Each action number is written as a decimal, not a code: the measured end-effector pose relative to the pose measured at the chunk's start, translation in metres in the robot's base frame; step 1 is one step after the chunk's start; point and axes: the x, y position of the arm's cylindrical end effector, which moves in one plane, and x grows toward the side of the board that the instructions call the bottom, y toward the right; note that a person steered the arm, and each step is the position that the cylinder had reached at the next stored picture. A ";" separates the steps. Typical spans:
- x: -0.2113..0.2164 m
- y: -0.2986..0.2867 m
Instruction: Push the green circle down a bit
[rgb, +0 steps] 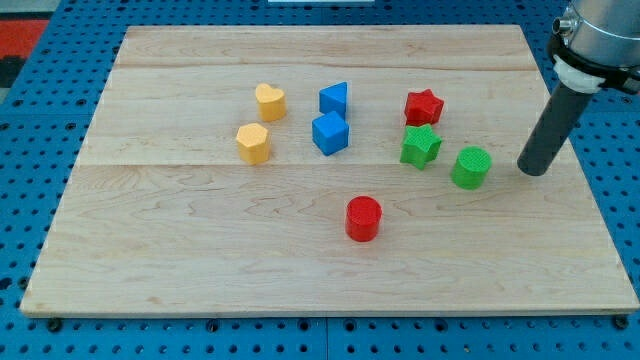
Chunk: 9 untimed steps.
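The green circle (470, 167) is a short green cylinder at the right of the wooden board (200, 250). My tip (534, 170) rests on the board just to the right of the green circle, a small gap apart from it. A green star (420, 146) sits just left of the green circle, and a red star (423, 106) is above the green star.
A red circle (363, 218) lies lower near the middle. A blue triangle (334, 98) and a blue cube (330, 132) sit at centre top. A yellow heart (270, 101) and a yellow hexagon (253, 143) are to their left. Blue pegboard surrounds the board.
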 end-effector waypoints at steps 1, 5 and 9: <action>-0.010 -0.002; -0.007 -0.083; -0.004 -0.132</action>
